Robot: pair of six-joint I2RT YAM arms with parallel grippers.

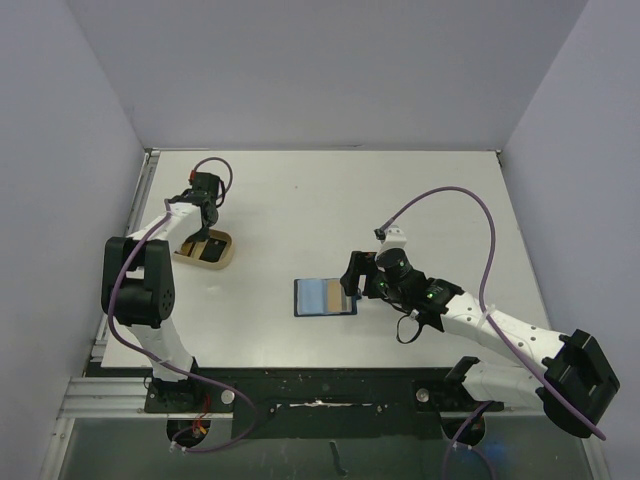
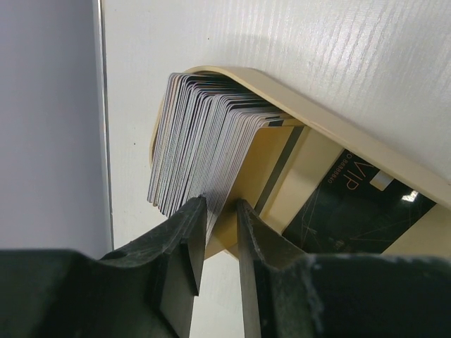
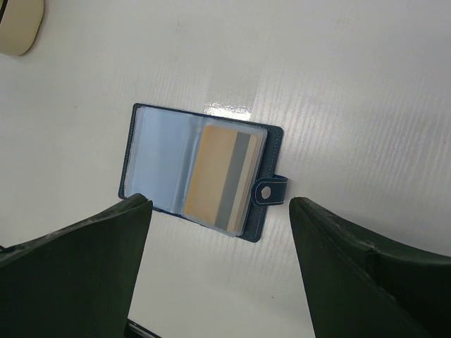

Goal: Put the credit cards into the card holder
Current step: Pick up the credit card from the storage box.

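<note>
Credit cards (image 2: 204, 141) at tray (image 2: 338, 130) edge between left fingers (image 2: 184, 239), grip unclear; right fingers (image 3: 91, 253) wide near card holder (image 3: 201, 172).

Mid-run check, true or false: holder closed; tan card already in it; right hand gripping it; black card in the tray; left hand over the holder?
The card holder is closed: false, it lies open.
A tan card sits in it: true, on the snap-tab side.
The right hand grips it: false, its jaws stand wide open.
A black card lies in the tray: true.
The left hand is over the holder: false, it is at the tray, fingers astride a raised card.
</note>
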